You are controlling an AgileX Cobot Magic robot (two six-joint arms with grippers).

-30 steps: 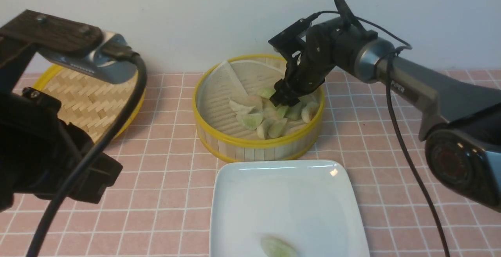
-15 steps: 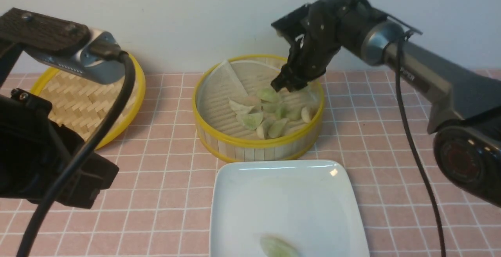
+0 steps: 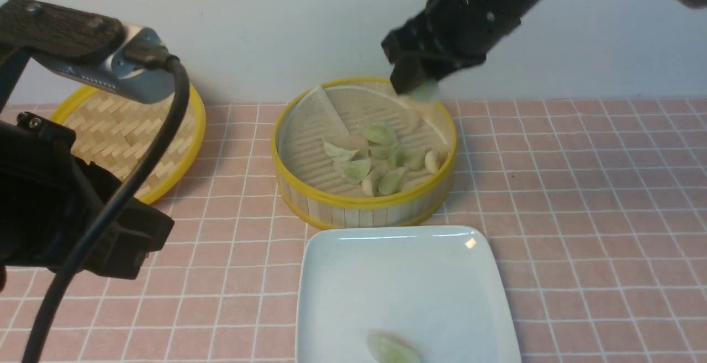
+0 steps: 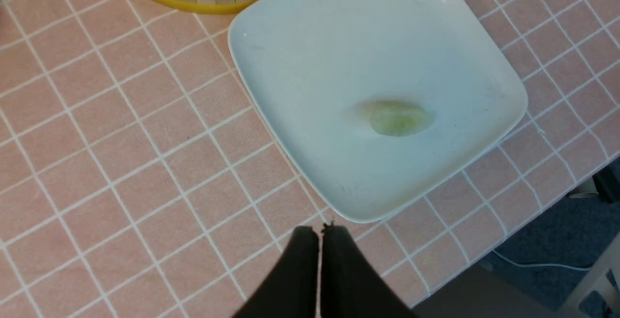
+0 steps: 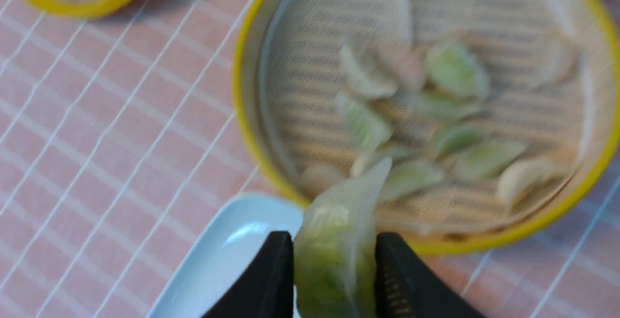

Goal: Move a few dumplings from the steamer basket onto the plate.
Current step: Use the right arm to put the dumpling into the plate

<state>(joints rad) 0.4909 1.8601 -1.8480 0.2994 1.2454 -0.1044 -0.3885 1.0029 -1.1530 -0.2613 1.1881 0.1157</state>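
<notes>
The steamer basket (image 3: 362, 204) stands mid-table with several pale green and cream dumplings (image 3: 381, 159) on its liner; it also shows in the right wrist view (image 5: 252, 129). My right gripper (image 3: 415, 84) hangs above the basket's near rim, shut on a pale green dumpling (image 5: 336, 245), which shows at its tip in the front view (image 3: 425, 92). The plate (image 3: 342, 285) lies in front of the basket with one green dumpling (image 3: 393, 349) near its front edge, also seen in the left wrist view (image 4: 401, 118). My left gripper (image 4: 319, 233) is shut and empty, above the cloth by the plate's corner (image 4: 358, 211).
A flat woven lid with a yellow rim (image 3: 121, 142) lies at the back left. The table carries a pink checked cloth (image 3: 580, 214). Its edge and the dark floor show in the left wrist view (image 4: 557, 240). The left arm and its cable (image 3: 83, 203) fill the front left.
My right gripper has risen out of the basket with a green dumpling, from among the pile to above the near rim. The left arm has barely moved.
</notes>
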